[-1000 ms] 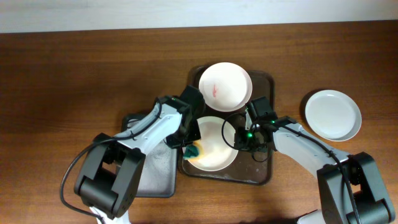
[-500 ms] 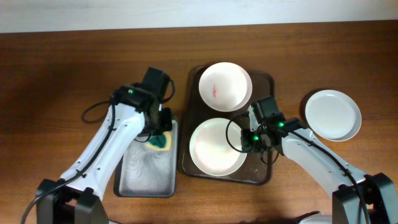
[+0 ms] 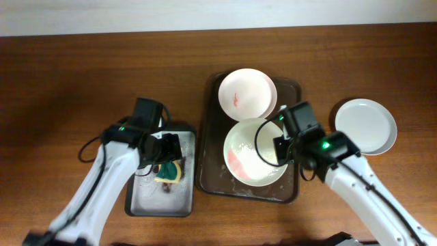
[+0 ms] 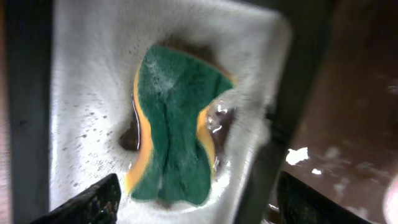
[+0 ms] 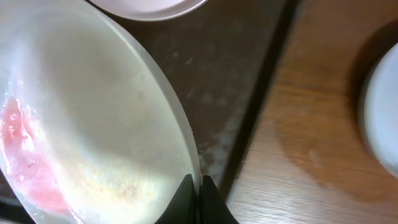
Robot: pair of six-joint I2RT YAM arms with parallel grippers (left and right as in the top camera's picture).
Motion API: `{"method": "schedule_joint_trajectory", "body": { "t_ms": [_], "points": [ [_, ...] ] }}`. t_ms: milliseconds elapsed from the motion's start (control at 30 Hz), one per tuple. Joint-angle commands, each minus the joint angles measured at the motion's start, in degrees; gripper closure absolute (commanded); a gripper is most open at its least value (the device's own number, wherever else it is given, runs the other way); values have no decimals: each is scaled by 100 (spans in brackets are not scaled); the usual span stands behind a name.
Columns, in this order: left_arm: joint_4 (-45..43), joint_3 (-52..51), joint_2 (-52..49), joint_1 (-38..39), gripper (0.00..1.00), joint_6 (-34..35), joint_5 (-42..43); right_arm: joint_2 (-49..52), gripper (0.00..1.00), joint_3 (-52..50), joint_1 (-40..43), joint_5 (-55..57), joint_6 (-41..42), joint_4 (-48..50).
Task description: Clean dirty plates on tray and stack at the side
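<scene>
In the overhead view my right gripper (image 3: pixel 280 149) is shut on the right rim of a white plate (image 3: pixel 249 156), which it holds tilted above the dark brown tray (image 3: pixel 212 174). A wet pinkish smear lies on that plate's left part (image 5: pixel 25 149), and the fingertips (image 5: pixel 198 194) pinch its edge. Another plate (image 3: pixel 247 94) with a red smear lies at the tray's far end. A plain white plate (image 3: pixel 365 126) rests on the table to the right. My left gripper (image 3: pixel 166 156) hangs open over the green-and-yellow sponge (image 4: pixel 174 124), which lies loose below it.
The sponge lies in a smaller grey tray (image 3: pixel 147 195) left of the brown tray, wet and foamy inside (image 4: pixel 81 74). Bare wooden tabletop (image 5: pixel 323 155) lies between the brown tray's right rim and the plain plate.
My left gripper carried the sponge from the near plate to the grey tray and opened, dropping it. My right gripper raised and tilted the near plate, shifting it right.
</scene>
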State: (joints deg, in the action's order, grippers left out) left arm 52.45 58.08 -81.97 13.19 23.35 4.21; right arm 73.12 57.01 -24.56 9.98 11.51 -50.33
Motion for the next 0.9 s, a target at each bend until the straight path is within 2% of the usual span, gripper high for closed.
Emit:
{"method": "schedule_joint_trajectory", "body": {
  "t_ms": [0, 67, 167, 300, 500, 867],
  "points": [
    [155, 90, 1058, -24, 14, -37, 68, -267, 96, 136, -820, 2208, -33, -7],
    [251, 90, 1519, -24, 0, -35, 52, -264, 96, 136, -1375, 3189, -33, 9],
    [251, 90, 1928, -24, 1, -33, 55, -264, 96, 142, -2391, 4544, -33, 127],
    [251, 90, 1958, -24, 1, -33, 55, -264, 96, 144, -3355, 5917, -35, 170],
    [251, 90, 1958, -24, 1, -33, 55, -264, 96, 146, -4050, 6883, -39, 170],
    [251, 90, 1958, -24, 1, -33, 55, -264, 96, 146, -4144, 7090, -39, 170]
  ]
}}
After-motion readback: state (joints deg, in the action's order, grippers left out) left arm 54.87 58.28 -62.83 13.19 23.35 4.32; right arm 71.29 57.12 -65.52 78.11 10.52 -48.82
